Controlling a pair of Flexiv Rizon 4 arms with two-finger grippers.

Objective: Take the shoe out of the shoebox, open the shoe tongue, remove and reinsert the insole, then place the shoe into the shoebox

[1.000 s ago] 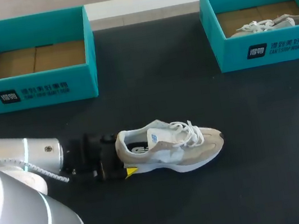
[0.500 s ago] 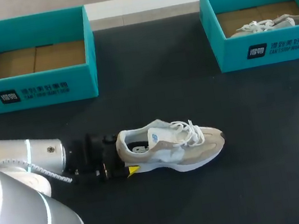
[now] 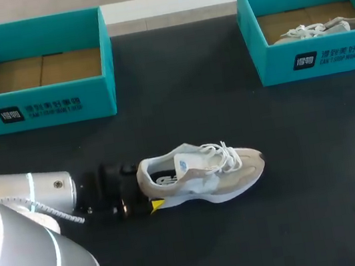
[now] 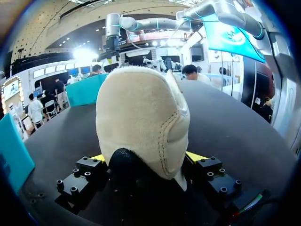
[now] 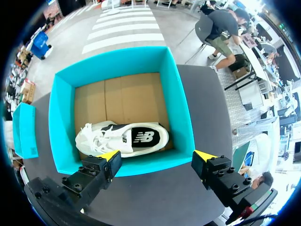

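Beige and white shoe (image 3: 204, 172) stands on the black surface (image 3: 203, 250), toe pointing right; left tool (image 4: 146, 157) pinches its heel; right tool (image 5: 156, 156) hangs spread above the right teal shoebox (image 5: 63, 136), which holds a second shoe (image 5: 122, 139); black logo and lettering mark its front wall.
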